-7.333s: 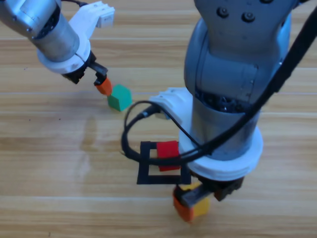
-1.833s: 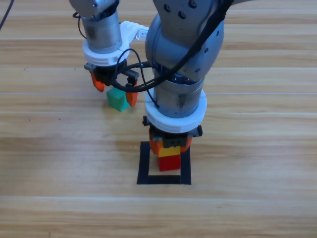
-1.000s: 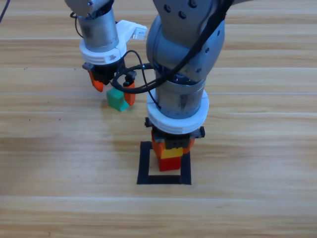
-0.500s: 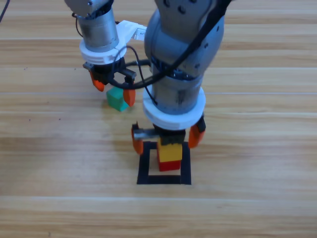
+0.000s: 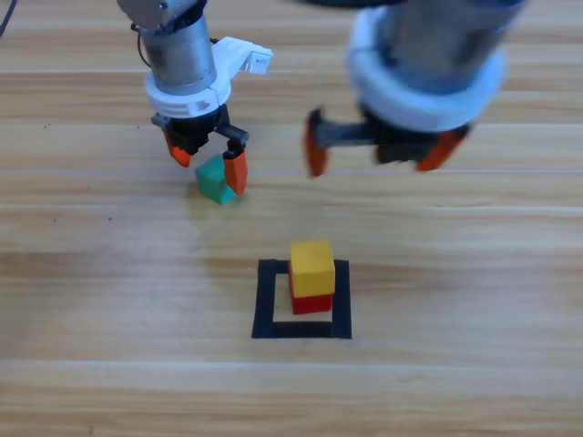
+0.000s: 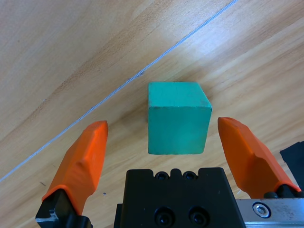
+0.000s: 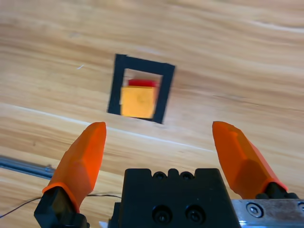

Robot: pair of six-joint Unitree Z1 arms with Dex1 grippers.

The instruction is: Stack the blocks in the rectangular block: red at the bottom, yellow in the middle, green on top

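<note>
Sitting inside the flat square outline of black tape (image 5: 301, 310) on the wooden desk (image 5: 474, 300), the small yellow cube (image 5: 311, 264) rests on top of the small red cube (image 5: 311, 303). The right claw (image 5: 377, 153) hangs well above and behind the stack, jaws spread wide and empty. The left claw (image 5: 208, 158) reaches down around the small teal-green cube (image 5: 215, 179), one wide-open jaw on either side, neither touching it.

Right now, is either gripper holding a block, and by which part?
Nothing is held. The left gripper is open around the green cube without touching; the right gripper is open and empty.
</note>
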